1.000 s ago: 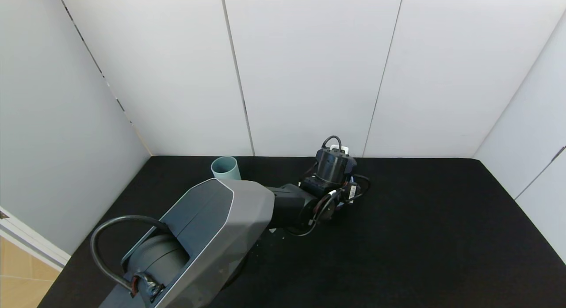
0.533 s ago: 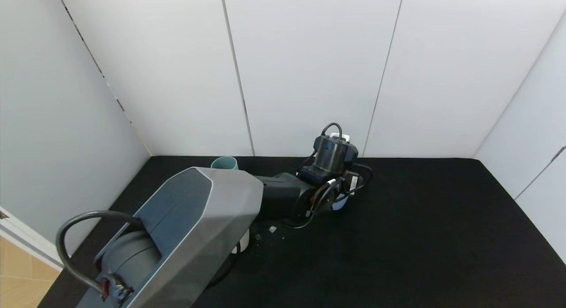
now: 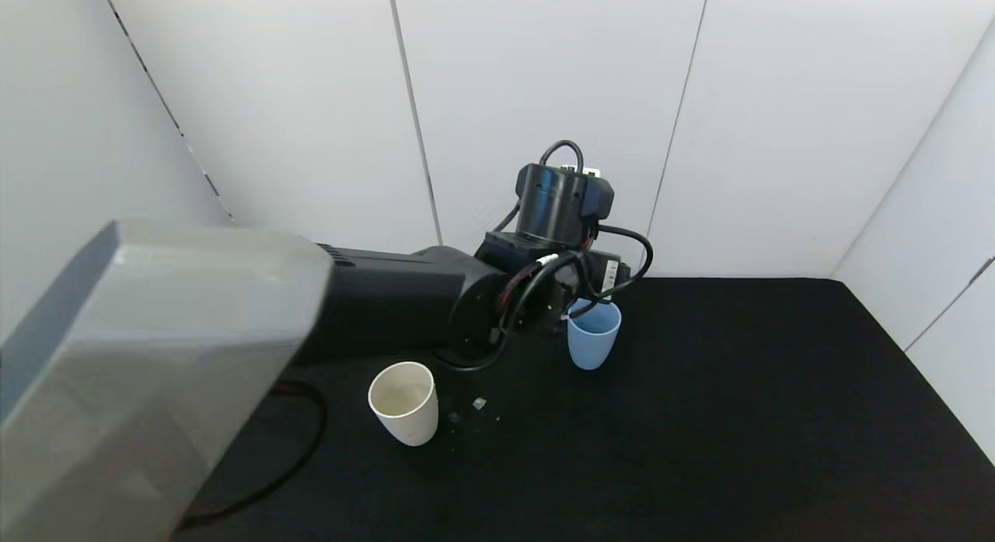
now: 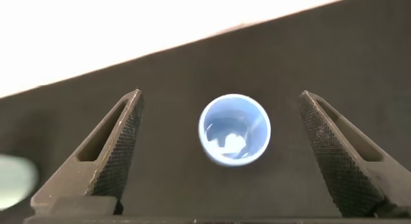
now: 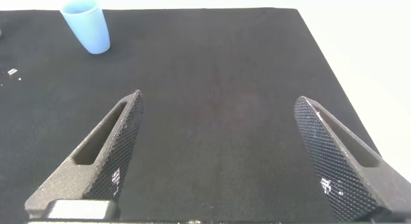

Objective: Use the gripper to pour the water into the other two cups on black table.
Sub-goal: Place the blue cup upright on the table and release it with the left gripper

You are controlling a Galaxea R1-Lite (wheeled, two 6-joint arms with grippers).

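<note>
Left gripper (image 4: 221,153): jaws spread wide, holding nothing; the two textured black fingers (image 4: 115,153) stand well apart with the blue cup (image 4: 234,129) seen between them, farther off and clear of both. In the left wrist view that cup is seen from straight above, upright on the black table (image 4: 160,76), with clear water (image 4: 231,139) in its bottom giving pale glints. In the head view the left gripper (image 3: 571,305) hangs above the blue cup (image 3: 594,333), its fingers hidden there behind the wrist cylinder and cables; the cup stands upright near the table's middle, toward the back wall. The left arm reaches in from the robot's left, its grey housing filling the near-left of the view. The white cup (image 3: 403,403) stands upright nearer the robot and to the left of the blue cup, well apart from it; liquid level inside cannot be told. A few small bright specks, possibly droplets (image 3: 479,403), lie on the table (image 3: 738,417) just right of the white cup. The teal cup is seen only in part, blurred, at the left edge of the left wrist view. Right gripper (image 5: 221,156): jaws likewise spread wide, empty, held over bare table (image 5: 218,89) on the robot's right; its wrist view shows the blue cup (image 5: 86,25) far off. White panels (image 3: 544,75) wall the table.
</note>
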